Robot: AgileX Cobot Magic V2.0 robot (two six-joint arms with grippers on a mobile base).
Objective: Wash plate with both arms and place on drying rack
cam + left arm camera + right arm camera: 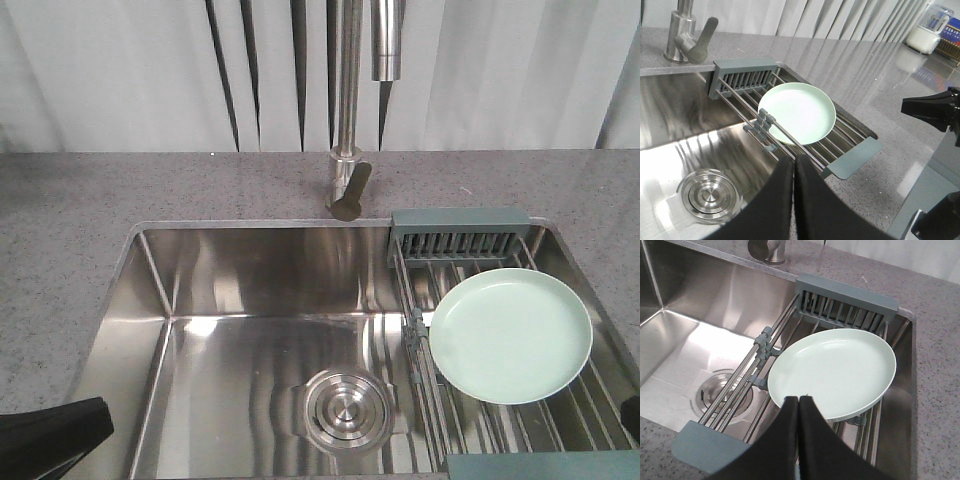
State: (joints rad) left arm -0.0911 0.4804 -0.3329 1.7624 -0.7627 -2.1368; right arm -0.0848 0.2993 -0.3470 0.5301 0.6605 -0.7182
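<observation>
The pale mint-green plate (511,335) lies flat on the steel rods of the drying rack (459,232), which spans the right side of the sink. In the left wrist view my left gripper (794,160) is shut and holds nothing. It hovers over the sink's near edge, short of the plate (797,112) and the rack (855,160). In the right wrist view my right gripper (798,400) is shut too. Its tips hover clear of the plate (835,372), with nothing held between them. The rack's slotted end (847,300) is beyond the plate.
The steel sink basin (250,340) has a round drain (345,408) in its floor. The faucet (347,100) rises behind it from the speckled grey counter (70,220). A blender (930,27) stands far back on the counter.
</observation>
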